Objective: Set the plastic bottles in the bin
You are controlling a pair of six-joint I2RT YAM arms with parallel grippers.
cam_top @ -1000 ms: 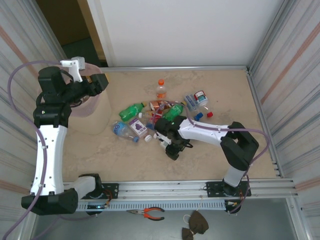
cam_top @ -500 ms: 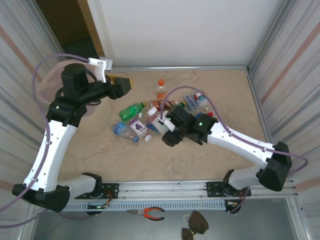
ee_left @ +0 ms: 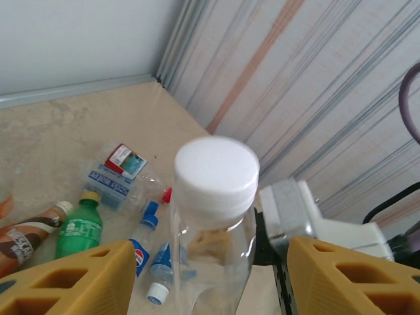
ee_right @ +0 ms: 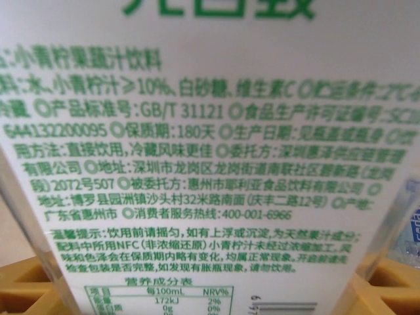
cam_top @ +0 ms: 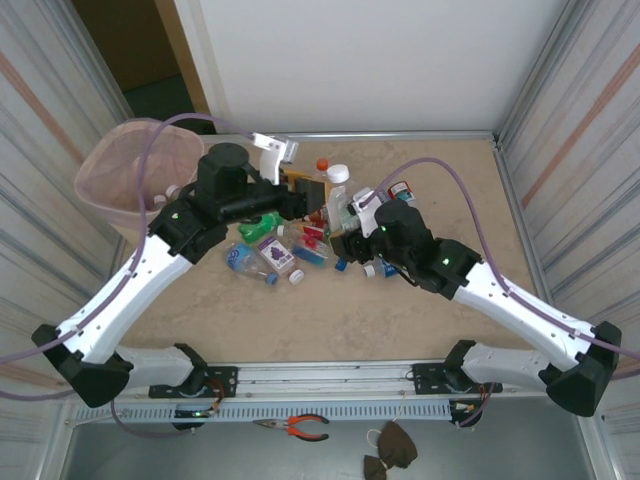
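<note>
My right gripper point(cam_top: 350, 222) point(ee_right: 210, 289) is shut on a clear bottle point(cam_top: 337, 197) point(ee_right: 210, 164) with a white cap and a white label printed in green, held upright above the pile. My left gripper point(cam_top: 312, 192) point(ee_left: 211, 262) stands open around the bottle's top point(ee_left: 215, 174), with a gap on each side of it. Below lie several more plastic bottles: a green one point(cam_top: 262, 222) point(ee_left: 79, 230), a purple-labelled one point(cam_top: 275, 255), an orange-capped one point(cam_top: 322, 164) and a brown one point(ee_left: 23, 236). The bin point(cam_top: 100, 190), pink-lined, stands at the far left.
Striped walls point(cam_top: 570, 130) close in both sides, and a white wall stands at the back. A metal rail point(cam_top: 330, 375) runs along the front edge, with pliers point(cam_top: 300, 428) beyond it. Capped bottles and a flattened blue-labelled bottle point(ee_left: 111, 177) lie near the right of the pile.
The left arm swung from over the bin to the centre of the table. The right gripper rose from the pile with the clear bottle, which now stands between the left fingers.
</note>
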